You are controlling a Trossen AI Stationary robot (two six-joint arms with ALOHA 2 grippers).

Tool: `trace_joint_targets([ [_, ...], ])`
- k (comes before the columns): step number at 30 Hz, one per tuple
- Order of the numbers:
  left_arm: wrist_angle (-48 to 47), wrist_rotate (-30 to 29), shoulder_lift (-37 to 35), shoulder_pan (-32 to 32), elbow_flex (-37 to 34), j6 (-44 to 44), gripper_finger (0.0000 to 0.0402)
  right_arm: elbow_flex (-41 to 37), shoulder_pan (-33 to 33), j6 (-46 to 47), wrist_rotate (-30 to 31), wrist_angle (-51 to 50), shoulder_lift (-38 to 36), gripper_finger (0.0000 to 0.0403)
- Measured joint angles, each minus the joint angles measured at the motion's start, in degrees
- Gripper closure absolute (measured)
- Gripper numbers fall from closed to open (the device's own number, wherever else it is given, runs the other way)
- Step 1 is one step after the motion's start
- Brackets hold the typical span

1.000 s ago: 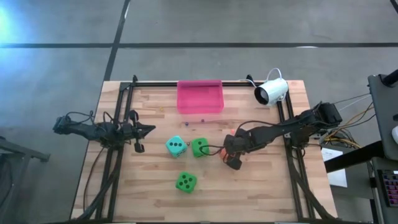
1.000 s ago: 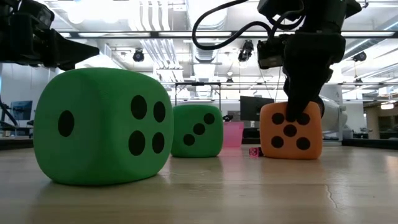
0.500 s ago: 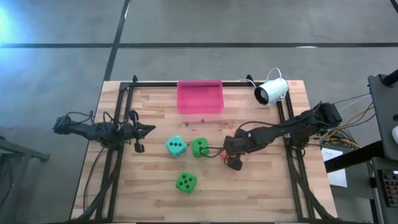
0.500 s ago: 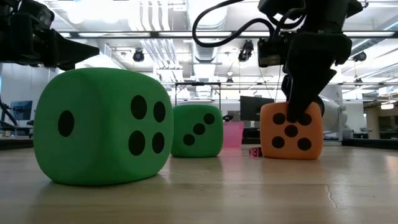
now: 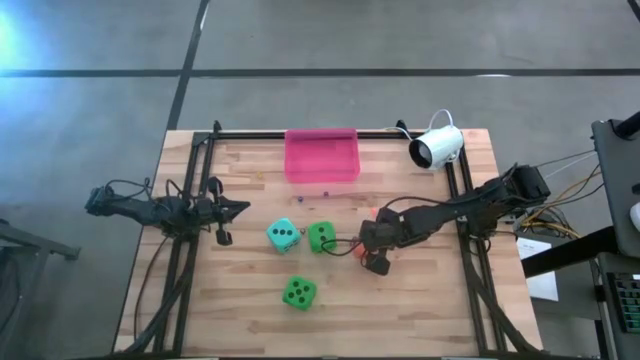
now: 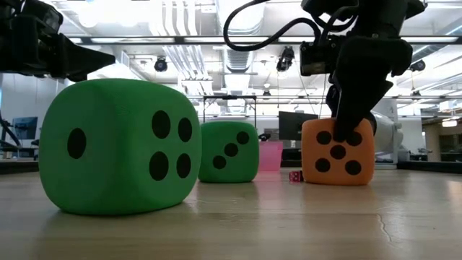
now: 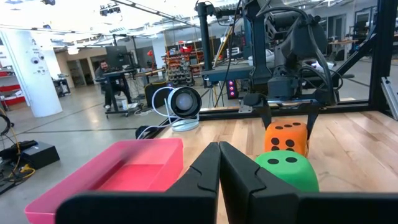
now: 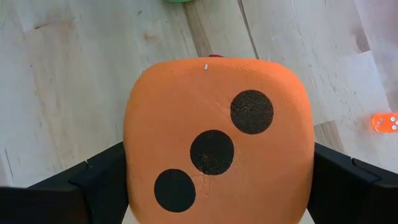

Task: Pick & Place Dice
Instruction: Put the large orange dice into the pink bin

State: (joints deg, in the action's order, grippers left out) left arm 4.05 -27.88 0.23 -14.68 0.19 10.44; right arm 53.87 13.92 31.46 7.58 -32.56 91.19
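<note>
Orange die (image 8: pixel 214 146) sits on the wooden table (image 5: pixel 430 300), right of centre, with the right gripper (image 5: pixel 372 250) lowered over it. Its two dark fingers (image 8: pixel 93 180) stand one at each side of the cube, spread wide; whether they press its faces or stand just clear cannot be told. Three pips show on its top face, five on the side seen in the low view.

Teal die (image 5: pixel 283 236) and a green die (image 5: pixel 321 237) lie just beside each other near the table's middle. A second green die (image 5: pixel 299 292) lies nearer the front edge, apart from them.

Left gripper (image 5: pixel 240 208) rests at the table's left side with its fingers (image 7: pixel 205 171) closed together, holding nothing.

Pink tray (image 5: pixel 321 157) stands at the back edge. A white camera (image 5: pixel 437 147) stands at the back right corner. A tiny orange die (image 8: pixel 386 122) lies on the wood near the orange die.

No brand, label or legible writing appears on any item.
</note>
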Motion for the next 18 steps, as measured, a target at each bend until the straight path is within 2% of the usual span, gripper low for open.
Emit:
trace_joint_targets([
  [3, 0.0, 0.0, 0.0, 0.0, 0.0, 0.0, 0.0387, 0.0, 0.1, 0.0, -0.2, 0.0, 0.0, 0.0040],
  [7, 0.0, 0.0, 0.0, 0.0, 0.0, 0.0, 0.0387, 0.0, 0.1, -0.6, 0.2, 0.0, -0.1, 0.0061],
  [12, 0.0, 0.0, 0.0, 0.0, 0.0, 0.0, 0.0387, 1.5, 0.1, -2.3, 1.4, -2.5, -1.7, 0.0062],
  [18, 0.0, 0.0, 0.0, 0.0, 0.0, 0.0, 0.0387, 7.8, -0.4, -5.3, 8.6, -11.8, -6.4, 0.0063],
])
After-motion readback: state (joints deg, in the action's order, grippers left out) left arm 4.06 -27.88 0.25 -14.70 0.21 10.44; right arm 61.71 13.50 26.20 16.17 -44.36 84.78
